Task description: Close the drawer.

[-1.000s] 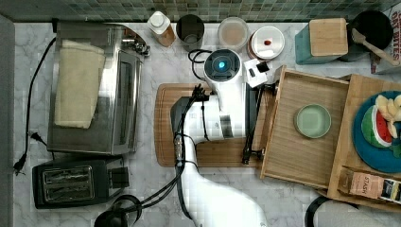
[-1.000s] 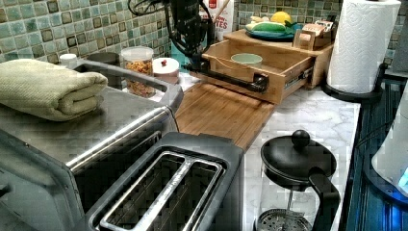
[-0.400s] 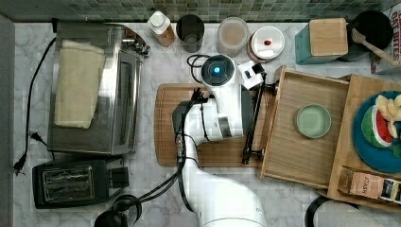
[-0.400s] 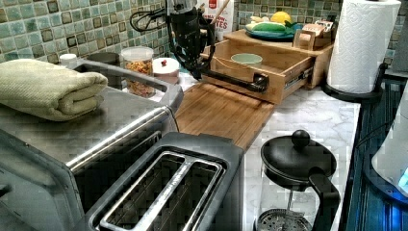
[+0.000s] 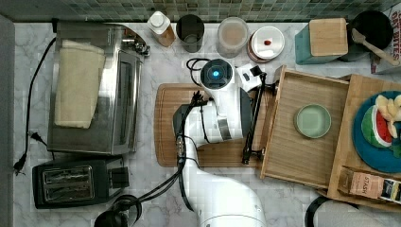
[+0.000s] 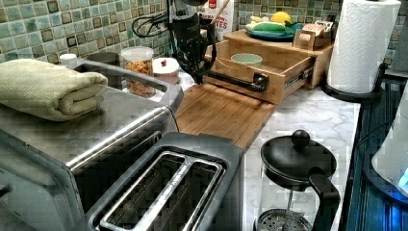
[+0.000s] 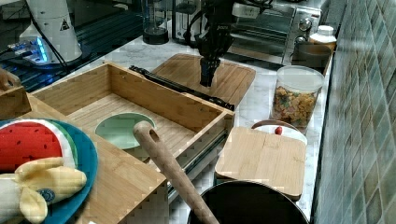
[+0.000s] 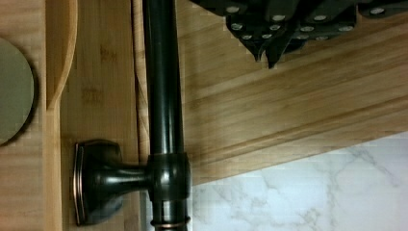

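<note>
The drawer (image 5: pixel 289 156) is a shallow light-wood tray pulled out over the counter, with a pale green bowl (image 5: pixel 312 120) inside. In the right view its front wall (image 7: pixel 159 100) stands just in front of the bar. A black bar handle (image 5: pixel 252 120) runs along the drawer's front, also seen as the handle (image 8: pixel 163 96) in the wrist view. My gripper (image 8: pixel 269 53) is shut on nothing. It hangs low over the bamboo cutting board (image 5: pixel 168 123), beside the handle and apart from it, near the handle's backsplash end. The gripper (image 6: pixel 198 77) points down in the left view, as does the gripper (image 7: pixel 208 77) in the right view.
A toaster oven (image 5: pixel 94 90) with a folded towel and a black toaster (image 5: pixel 71 184) fill the top view's left. Jars (image 5: pixel 232 35) and a teal box (image 5: pixel 321 40) line the backsplash. A French press (image 6: pixel 296 163) and a paper towel roll (image 6: pixel 361 43) stand in the left view.
The gripper has come down toward the cutting board beside the handle. The drawer has not moved.
</note>
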Tool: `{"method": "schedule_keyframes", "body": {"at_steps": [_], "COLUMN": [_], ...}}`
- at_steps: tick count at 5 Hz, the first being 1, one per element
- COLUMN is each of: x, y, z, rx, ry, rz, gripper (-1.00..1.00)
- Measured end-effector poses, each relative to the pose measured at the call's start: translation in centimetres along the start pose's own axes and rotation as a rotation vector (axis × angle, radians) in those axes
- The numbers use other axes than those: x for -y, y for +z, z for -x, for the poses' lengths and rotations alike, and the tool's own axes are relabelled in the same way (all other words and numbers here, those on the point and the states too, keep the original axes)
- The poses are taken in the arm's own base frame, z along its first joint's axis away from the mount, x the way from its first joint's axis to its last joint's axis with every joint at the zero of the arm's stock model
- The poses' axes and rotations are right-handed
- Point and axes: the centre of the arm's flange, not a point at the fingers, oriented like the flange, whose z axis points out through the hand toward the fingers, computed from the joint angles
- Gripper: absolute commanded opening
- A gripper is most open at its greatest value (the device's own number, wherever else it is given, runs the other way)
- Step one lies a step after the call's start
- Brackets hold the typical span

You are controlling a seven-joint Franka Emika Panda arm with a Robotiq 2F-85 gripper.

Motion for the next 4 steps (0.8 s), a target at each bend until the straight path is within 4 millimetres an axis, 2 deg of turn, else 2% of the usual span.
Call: {"method": "schedule_keyframes", "body": {"at_steps": [2, 4], "x": [-1.3, -4.2], "y": [2.2, 5.1], "z": [1.0, 2.0], "rx": [0.021, 0.056], "ry": [-0.054, -0.136], "rz": [-0.006, -0.030], "gripper": [-1.00, -1.00]}}
